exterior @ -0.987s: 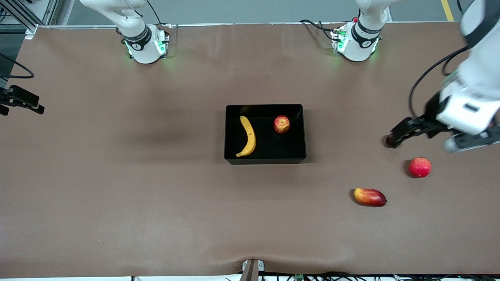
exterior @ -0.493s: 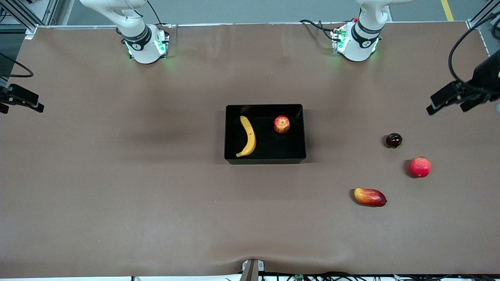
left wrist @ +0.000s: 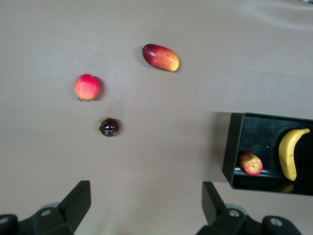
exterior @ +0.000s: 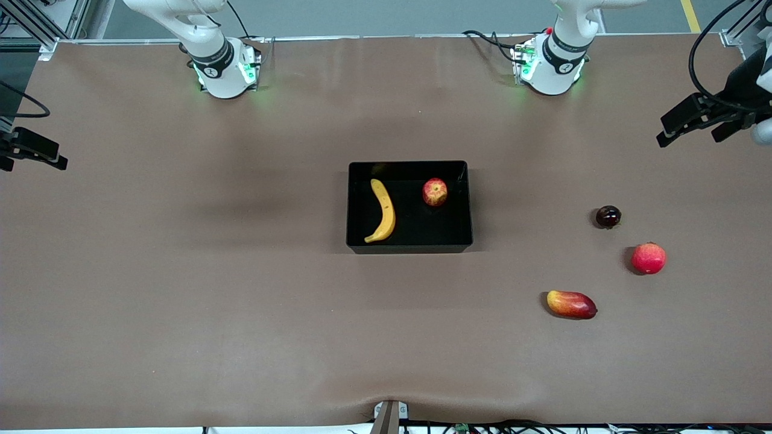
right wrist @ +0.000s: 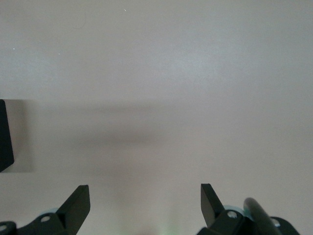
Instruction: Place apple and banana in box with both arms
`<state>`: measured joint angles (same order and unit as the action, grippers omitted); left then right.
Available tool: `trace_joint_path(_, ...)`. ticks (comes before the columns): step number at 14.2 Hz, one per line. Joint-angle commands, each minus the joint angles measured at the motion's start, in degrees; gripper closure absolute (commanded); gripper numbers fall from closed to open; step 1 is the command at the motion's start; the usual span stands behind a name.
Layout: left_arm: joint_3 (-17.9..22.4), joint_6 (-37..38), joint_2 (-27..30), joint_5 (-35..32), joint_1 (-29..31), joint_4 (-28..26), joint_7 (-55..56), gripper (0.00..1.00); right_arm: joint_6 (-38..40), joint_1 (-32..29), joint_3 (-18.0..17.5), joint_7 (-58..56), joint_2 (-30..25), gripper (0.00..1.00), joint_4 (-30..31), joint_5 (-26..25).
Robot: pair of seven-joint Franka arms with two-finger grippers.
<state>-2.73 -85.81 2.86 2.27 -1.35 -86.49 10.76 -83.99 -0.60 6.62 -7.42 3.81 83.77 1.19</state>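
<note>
- The box point(exterior: 410, 244) sat in the middle of the brown bench point(exterior: 241, 301), roughly midway between the two arm bases.
- The banana point(exterior: 382, 210) lay flat in the box, on the side toward the right arm's end, its length running from the robots toward the front camera.
- The apple point(exterior: 435, 192) rested in the box too, toward the left arm's end and apart from the banana.
- The left pincer point(exterior: 693, 123) hung in the air over the left arm's end of the bench, its arm reaching in from the edge of the front view; it was released and grasped nothing, its fingers point(left wrist: 78, 203) spread wide in the left wrist view.
- The right pincer point(exterior: 33, 158) hung over the right arm's end of the bench, also released and empty, fingers point(right wrist: 78, 205) well apart over bare bench.
- A small dark fruit point(exterior: 608, 216), a pink-red round fruit point(exterior: 648, 258) and an oblong red-yellow fruit point(exterior: 571, 304) lay on the bench toward the left arm's end, well apart from the box, the oblong one nearest the front camera.
</note>
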Motion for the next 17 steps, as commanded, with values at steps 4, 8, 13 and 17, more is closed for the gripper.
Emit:
trace_joint_path(4, 0.53, 0.73, 0.65, -0.86, 0.12, -1.14, 0.4, 0.0, 0.85, -0.81, -0.64, -0.75, -0.03, 0.0, -0.63, -0.66)
trace_joint_path(8, 0.71, 0.73, 0.56, -2.61, 0.91, -1.14, 2.34, 0.0, 0.76, -0.55, -0.73, -0.75, -0.03, 0.0, -0.63, -0.66)
trace_joint_path(13, 0.09, 0.81, -0.05, -5.34, 0.83, -0.97, 1.55, 0.0, 0.85, -0.81, -0.73, -0.75, -0.03, 0.0, -0.63, -0.66)
trace_joint_path(17, 0.44, 0.82, -0.4, -5.34, 1.09, -0.88, 1.46, 0.0, 0.76, -0.72, -0.73, -0.75, -0.03, 0.0, -0.63, -0.66)
